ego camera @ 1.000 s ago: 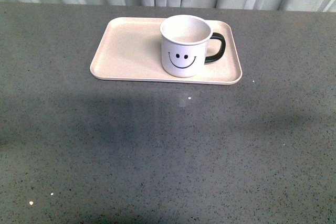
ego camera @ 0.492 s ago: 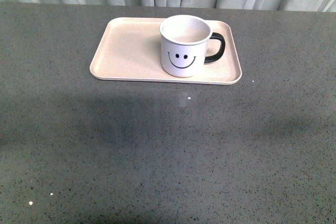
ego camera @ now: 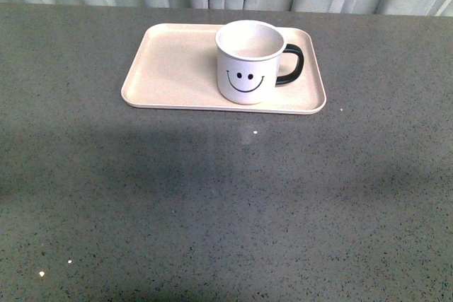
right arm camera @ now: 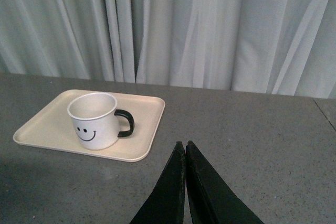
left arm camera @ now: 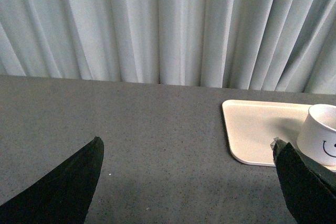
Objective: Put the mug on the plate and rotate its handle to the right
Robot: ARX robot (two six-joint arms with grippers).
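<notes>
The mug [ego camera: 248, 62] stands upright on the right half of the plate [ego camera: 170, 68], its handle [ego camera: 292, 64] pointing to the right, so the task looks finished; the mug seems empty and the plate carries nothing else. The left hand [left arm camera: 186, 182] is released with fingers wide apart, the right hand [right arm camera: 185, 153] is clenched on nothing, both well apart from the mug. I think the only risk is an arm returning and knocking the mug, because it sits close to the near rim of the plate on the grey surface [ego camera: 226, 203]
</notes>
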